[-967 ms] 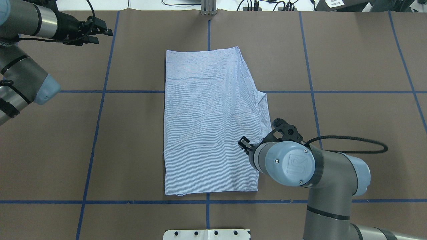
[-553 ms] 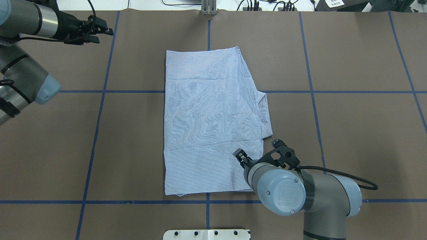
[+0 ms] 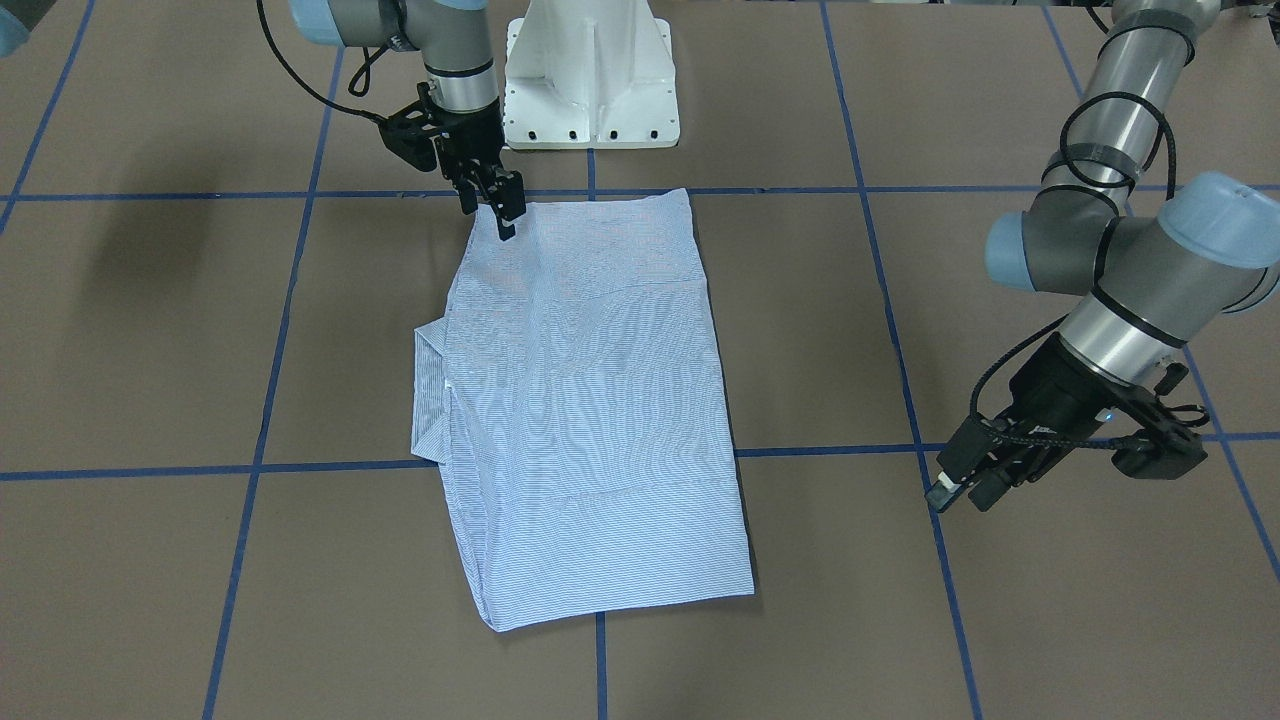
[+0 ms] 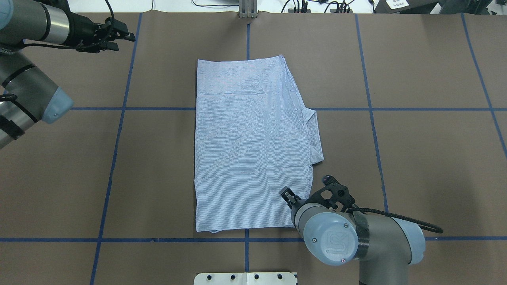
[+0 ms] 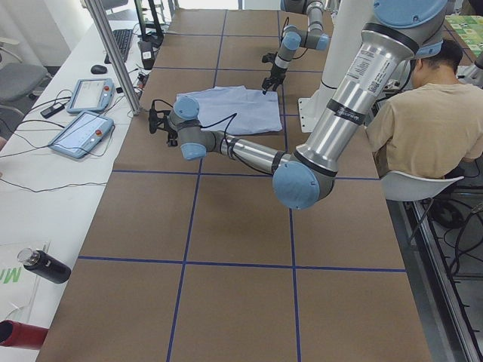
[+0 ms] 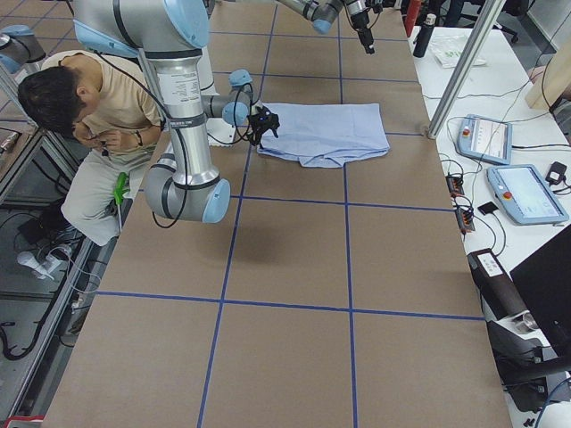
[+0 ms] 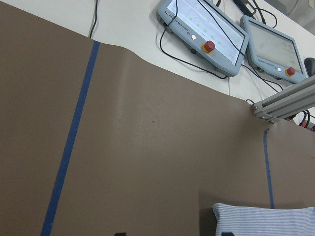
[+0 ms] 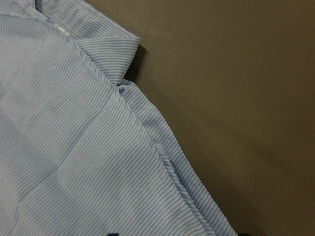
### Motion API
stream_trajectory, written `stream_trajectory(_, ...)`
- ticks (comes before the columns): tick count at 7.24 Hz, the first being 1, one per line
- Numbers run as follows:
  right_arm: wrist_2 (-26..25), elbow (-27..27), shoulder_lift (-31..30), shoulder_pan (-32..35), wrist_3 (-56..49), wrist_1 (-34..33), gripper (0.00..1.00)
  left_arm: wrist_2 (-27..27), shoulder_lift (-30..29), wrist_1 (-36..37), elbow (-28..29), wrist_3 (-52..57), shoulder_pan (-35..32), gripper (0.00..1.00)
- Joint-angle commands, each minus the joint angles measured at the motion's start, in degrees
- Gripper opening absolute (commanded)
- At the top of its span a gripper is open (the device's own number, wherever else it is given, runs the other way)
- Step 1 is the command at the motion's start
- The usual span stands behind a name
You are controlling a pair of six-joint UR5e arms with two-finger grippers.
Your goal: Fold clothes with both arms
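The clothes are one light blue-and-white striped shirt (image 4: 249, 146), folded into a long rectangle at the table's middle, with a cuff-like flap sticking out on its right side (image 4: 315, 134). My right gripper (image 4: 291, 200) hangs open over the shirt's near right corner, which the front-facing view shows too (image 3: 495, 205). In the right wrist view the shirt's seamed edge (image 8: 162, 157) runs between the spread fingertips. My left gripper (image 4: 122, 39) stands open above bare table at the far left, well away from the shirt (image 3: 590, 400). The left wrist view catches only the shirt's far corner (image 7: 266, 219).
The white pedestal base (image 3: 590, 80) stands at the table's near edge. Two teach pendants (image 7: 204, 29) and an aluminium post (image 7: 285, 101) sit beyond the far edge. A seated person (image 5: 423, 128) is beside the robot. Blue tape lines (image 4: 119, 118) cross the brown table.
My right gripper has slid along the shirt's right edge toward the near corner. The left arm and the shirt have barely moved.
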Motion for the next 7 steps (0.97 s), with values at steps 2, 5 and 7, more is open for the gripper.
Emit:
stream_trajectory(2,0.0,-2.0,0.1,0.3,-0.2,0.0,0.81,0.0,0.1,0.0,-0.1,0.0,0.0,0.71)
stream_trajectory(5,0.0,-3.0,0.6,0.1,-0.1,0.0,0.77,0.0,0.2,0.0,-0.1,0.1,0.0,0.71)
stream_trajectory(7,0.0,-3.8,1.3,0.1,-0.1,0.0,0.77,0.0,0.1,0.0,0.0,0.0,0.0,0.71)
